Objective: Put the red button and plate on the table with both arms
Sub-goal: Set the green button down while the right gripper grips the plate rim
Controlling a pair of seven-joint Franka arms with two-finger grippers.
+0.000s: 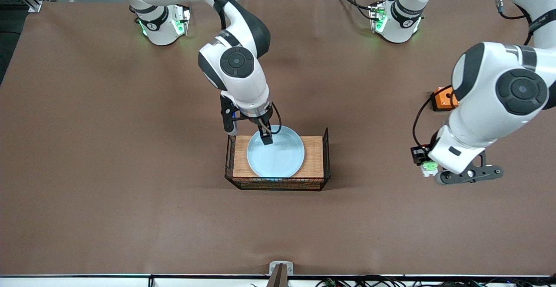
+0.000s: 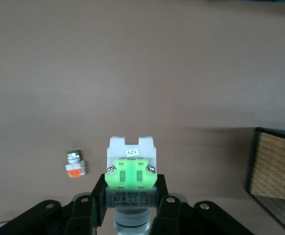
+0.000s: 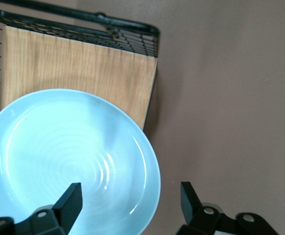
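Note:
The pale blue plate (image 1: 276, 152) lies on the wooden top of a black wire basket (image 1: 312, 150) in the middle of the brown table (image 1: 130, 148). My right gripper (image 1: 248, 133) is open at the plate's edge farthest from the front camera. In the right wrist view one of its fingers (image 3: 71, 198) is over the plate (image 3: 69, 161) and the other over the table, so the gripper (image 3: 131, 198) has the rim between them. My left gripper (image 1: 428, 166) is shut on the red button (image 1: 429, 168), low over the table toward the left arm's end. The left wrist view shows the button's white block and green patch (image 2: 131, 171) between the fingers of that gripper (image 2: 131, 196).
A small white block with an orange top (image 2: 75, 165) lies on the table near the held button. An orange box (image 1: 443, 99) with a black cable sits beside the left arm. The basket's corner (image 2: 274, 176) shows in the left wrist view.

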